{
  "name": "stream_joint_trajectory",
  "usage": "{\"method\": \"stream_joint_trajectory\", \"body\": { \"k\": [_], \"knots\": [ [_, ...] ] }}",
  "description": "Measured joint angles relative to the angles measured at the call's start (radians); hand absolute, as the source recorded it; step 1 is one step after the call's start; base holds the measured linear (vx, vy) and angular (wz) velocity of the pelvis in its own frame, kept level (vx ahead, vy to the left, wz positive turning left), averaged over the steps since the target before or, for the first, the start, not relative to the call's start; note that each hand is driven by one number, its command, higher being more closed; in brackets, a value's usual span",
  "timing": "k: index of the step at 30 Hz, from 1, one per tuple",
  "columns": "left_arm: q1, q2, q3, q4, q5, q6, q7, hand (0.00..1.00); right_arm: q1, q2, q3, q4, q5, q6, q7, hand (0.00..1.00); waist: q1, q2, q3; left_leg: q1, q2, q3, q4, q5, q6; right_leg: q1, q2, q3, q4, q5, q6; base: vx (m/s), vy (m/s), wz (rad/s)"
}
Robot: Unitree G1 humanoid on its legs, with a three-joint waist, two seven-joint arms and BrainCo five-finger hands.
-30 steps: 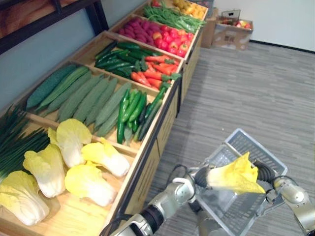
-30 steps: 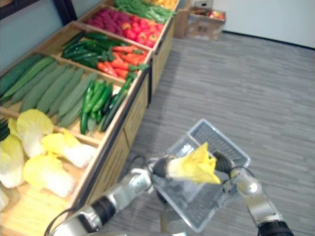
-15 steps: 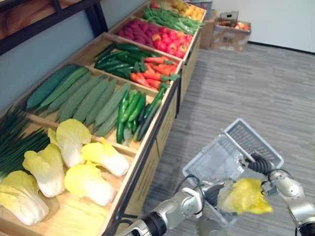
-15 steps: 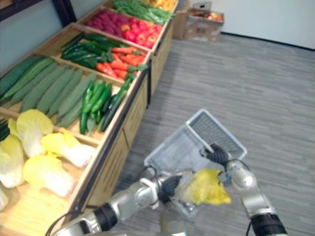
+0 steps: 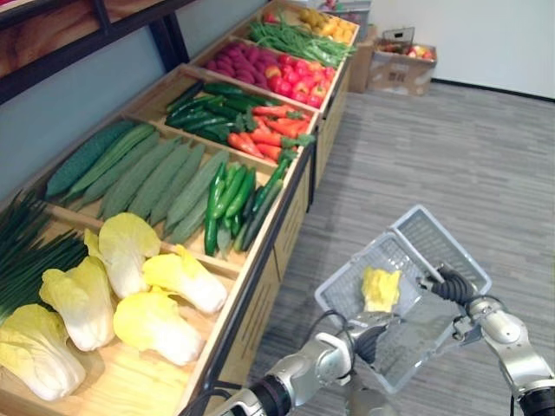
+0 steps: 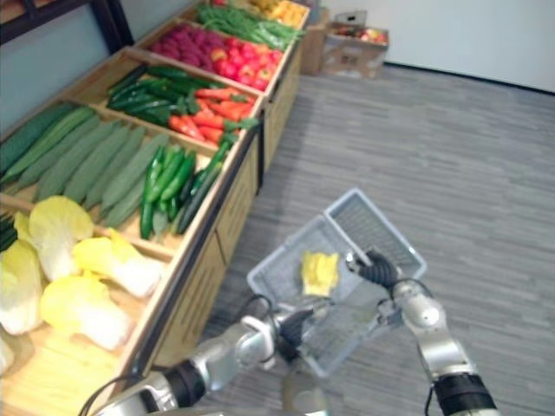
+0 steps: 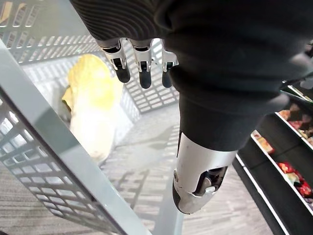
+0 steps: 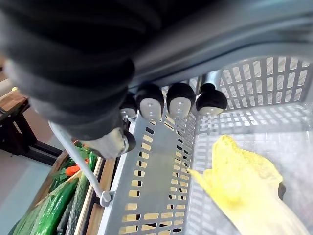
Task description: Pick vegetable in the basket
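A yellow-white napa cabbage (image 5: 379, 289) lies inside the grey mesh basket (image 5: 349, 288), against its perforated wall, with no hand on it. My left hand (image 7: 140, 68) hovers over the basket's inside just beside the cabbage (image 7: 93, 110), open, fingers straight and thumb apart. My right hand (image 5: 447, 286) is shut on the basket's handle (image 8: 254, 34), fingers (image 8: 178, 105) curled round the bar, carrying the basket above the floor beside the shelf.
A long wooden produce shelf (image 5: 260, 260) runs along my left. It holds more napa cabbages (image 5: 130, 286), long green gourds (image 5: 147, 169), green peppers (image 5: 230, 195), carrots (image 5: 264, 126) and red fruit (image 5: 295, 78). A cardboard box (image 5: 401, 65) stands far off on the grey floor.
The cabbage went from my left hand, held above the basket, down into it. My left hand let go and opened. The right hand still carries the basket.
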State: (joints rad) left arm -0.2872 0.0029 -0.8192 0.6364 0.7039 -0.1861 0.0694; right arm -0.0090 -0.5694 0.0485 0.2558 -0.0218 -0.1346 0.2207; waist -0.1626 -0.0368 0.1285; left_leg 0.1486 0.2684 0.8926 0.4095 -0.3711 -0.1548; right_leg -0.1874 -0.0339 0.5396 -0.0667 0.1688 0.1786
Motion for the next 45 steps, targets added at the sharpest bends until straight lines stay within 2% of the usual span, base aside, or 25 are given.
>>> {"method": "stream_joint_trajectory", "body": {
  "k": [4, 7, 9, 10, 12, 13, 15, 16, 19, 21, 23, 25, 28, 30, 32, 37, 39, 42, 45],
  "knots": [
    [0.001, 0.003, 0.011, -0.017, -0.04, -0.001, 0.0, 0.0, 0.007, 0.0, 0.0, 0.0, 0.0, 0.0, -0.001, 1.0, 0.003, 0.002, -0.001, -0.012, 0.0, -0.025, -0.006, 0.001, 0.002, 0.0, -0.008, -0.018, -0.002, -0.001, -0.001, 0.0, 0.003, 0.14],
    [0.049, 0.073, 0.025, -0.184, -0.227, -0.049, -0.077, 0.0, 0.039, 0.0, -0.002, 0.007, 0.0, -0.001, -0.001, 1.0, 0.013, 0.005, -0.021, -0.044, -0.007, -0.074, -0.022, 0.015, 0.012, -0.001, -0.024, -0.06, -0.009, -0.002, -0.004, 0.01, 0.001, 0.43],
    [0.195, 0.172, 0.159, -0.406, -0.421, -0.088, -0.141, 0.0, 0.075, 0.0, -0.018, 0.033, -0.012, -0.019, -0.023, 1.0, 0.027, 0.013, -0.053, -0.062, -0.013, -0.119, -0.053, 0.037, 0.015, 0.002, -0.033, -0.108, -0.014, -0.003, -0.004, 0.04, -0.028, 0.47],
    [0.243, 0.198, 0.208, -0.464, -0.47, -0.088, -0.148, 0.0, 0.088, 0.002, -0.029, 0.039, -0.017, -0.023, -0.025, 1.0, 0.031, 0.014, -0.056, -0.064, -0.015, -0.133, -0.063, 0.044, 0.014, 0.006, -0.035, -0.127, -0.014, -0.003, -0.004, 0.02, -0.051, 0.63],
    [0.429, 0.248, 0.44, -0.641, -0.619, -0.09, -0.148, 0.0, 0.148, 0.034, -0.089, 0.08, -0.029, -0.045, -0.034, 1.0, 0.037, 0.016, -0.069, -0.079, -0.02, -0.195, -0.097, 0.071, 0.015, 0.02, -0.045, -0.218, -0.015, -0.008, -0.013, 0.01, -0.063, 0.74],
    [0.47, 0.246, 0.503, -0.667, -0.648, -0.092, -0.14, 0.0, 0.165, 0.046, -0.106, 0.091, -0.044, -0.048, -0.039, 1.0, 0.045, 0.016, -0.075, -0.087, -0.022, -0.212, -0.104, 0.077, 0.015, 0.023, -0.049, -0.235, -0.015, -0.012, -0.019, -0.01, -0.06, 0.74],
    [0.599, 0.24, 0.659, -0.737, -0.636, -0.117, -0.05, 0.0, 0.22, 0.089, -0.164, 0.166, -0.077, -0.053, -0.062, 1.0, 0.08, 0.018, -0.09, -0.106, -0.038, -0.275, -0.141, 0.101, 0.018, 0.039, -0.067, -0.299, -0.016, -0.021, -0.032, -0.01, -0.035, 0.78],
    [0.621, 0.239, 0.68, -0.753, -0.619, -0.12, -0.037, 0.0, 0.229, 0.096, -0.172, 0.183, -0.088, -0.054, -0.067, 1.0, 0.088, 0.017, -0.093, -0.111, -0.041, -0.285, -0.147, 0.106, 0.019, 0.04, -0.071, -0.314, -0.016, -0.025, -0.039, 0.0, -0.019, 0.61],
    [0.679, 0.224, 0.776, -0.804, -0.52, -0.129, 0.007, 0.0, 0.235, 0.124, -0.201, 0.272, -0.098, -0.057, -0.082, 1.0, 0.098, 0.015, -0.097, -0.13, -0.064, -0.35, -0.181, 0.134, 0.027, 0.053, -0.093, -0.377, -0.016, -0.032, -0.048, -0.02, -0.016, 0.68],
    [0.674, 0.187, 0.849, -0.815, -0.45, -0.133, 0.052, 0.0, 0.251, 0.14, -0.229, 0.319, -0.098, -0.062, -0.104, 1.0, 0.104, 0.015, -0.106, -0.15, -0.077, -0.397, -0.203, 0.155, 0.035, 0.057, -0.11, -0.425, -0.016, -0.036, -0.054, -0.02, -0.023, 0.71],
    [0.657, 0.144, 0.972, -0.838, -0.414, -0.133, 0.129, 0.0, 0.271, 0.162, -0.282, 0.388, -0.099, -0.071, -0.115, 1.0, 0.113, 0.009, -0.116, -0.166, -0.092, -0.461, -0.236, 0.188, 0.039, 0.073, -0.124, -0.487, -0.016, -0.044, -0.055, -0.01, -0.044, 0.8],
    [0.645, 0.143, 1.056, -0.844, -0.383, -0.131, 0.188, 0.0, 0.271, 0.173, -0.312, 0.456, -0.099, -0.074, -0.131, 1.0, 0.116, 0.003, -0.121, -0.164, -0.103, -0.504, -0.268, 0.215, 0.04, 0.089, -0.13, -0.535, -0.005, -0.06, -0.056, -0.02, -0.042, 0.76],
    [0.622, 0.142, 1.172, -0.837, -0.319, -0.127, 0.273, 0.0, 0.269, 0.197, -0.379, 0.55, -0.099, -0.075, -0.156, 1.0, 0.129, -0.002, -0.135, -0.167, -0.12, -0.573, -0.323, 0.262, 0.041, 0.093, -0.141, -0.604, 0.015, -0.081, -0.06, -0.01, -0.046, 0.71],
    [0.591, 0.134, 1.262, -0.794, -0.27, -0.101, 0.334, 0.0, 0.273, 0.202, -0.416, 0.592, -0.099, -0.072, -0.176, 1.0, 0.138, 0.002, -0.14, -0.179, -0.13, -0.629, -0.357, 0.297, 0.047, 0.104, -0.149, -0.661, 0.014, -0.085, -0.067, -0.02, -0.048, 0.74],
    [0.582, 0.099, 1.34, -0.748, -0.258, -0.075, 0.367, 0.0, 0.27, 0.21, -0.444, 0.618, -0.099, -0.072, -0.184, 1.0, 0.139, 0.007, -0.144, -0.182, -0.136, -0.663, -0.383, 0.325, 0.047, 0.112, -0.153, -0.701, 0.014, -0.089, -0.072, -0.03, -0.037, 0.6],
    [0.58, 0.042, 1.5, -0.536, -0.284, 0.012, 0.421, 0.0, 0.25, 0.254, -0.553, 0.659, -0.132, -0.056, -0.23, 1.0, 0.147, 0.01, -0.15, -0.175, -0.141, -0.711, -0.443, 0.368, 0.045, 0.14, -0.152, -0.763, -0.006, -0.091, -0.076, -0.04, -0.024, 0.37],
    [0.589, 0.031, 1.538, -0.408, -0.34, 0.049, 0.433, 0.0, 0.247, 0.278, -0.571, 0.657, -0.135, -0.047, -0.237, 1.0, 0.158, 0.008, -0.153, -0.167, -0.139, -0.712, -0.458, 0.376, 0.046, 0.147, -0.149, -0.768, -0.012, -0.094, -0.08, -0.04, -0.021, 0.07],
    [0.594, 0.029, 1.557, -0.252, -0.386, 0.065, 0.433, 0.0, 0.248, 0.303, -0.591, 0.657, -0.136, -0.04, -0.245, 1.0, 0.166, 0.003, -0.16, -0.161, -0.139, -0.714, -0.479, 0.382, 0.047, 0.159, -0.146, -0.776, -0.025, -0.097, -0.074, -0.03, -0.017, 0.06],
    [0.595, 0.034, 1.585, -0.007, -0.421, 0.067, 0.423, 0.0, 0.24, 0.321, -0.59, 0.661, -0.138, -0.04, -0.264, 1.0, 0.163, 0.004, -0.168, -0.158, -0.139, -0.713, -0.496, 0.382, 0.047, 0.159, -0.143, -0.777, -0.036, -0.097, -0.074, 0.0, 0.0, 0.0]
  ]
}}
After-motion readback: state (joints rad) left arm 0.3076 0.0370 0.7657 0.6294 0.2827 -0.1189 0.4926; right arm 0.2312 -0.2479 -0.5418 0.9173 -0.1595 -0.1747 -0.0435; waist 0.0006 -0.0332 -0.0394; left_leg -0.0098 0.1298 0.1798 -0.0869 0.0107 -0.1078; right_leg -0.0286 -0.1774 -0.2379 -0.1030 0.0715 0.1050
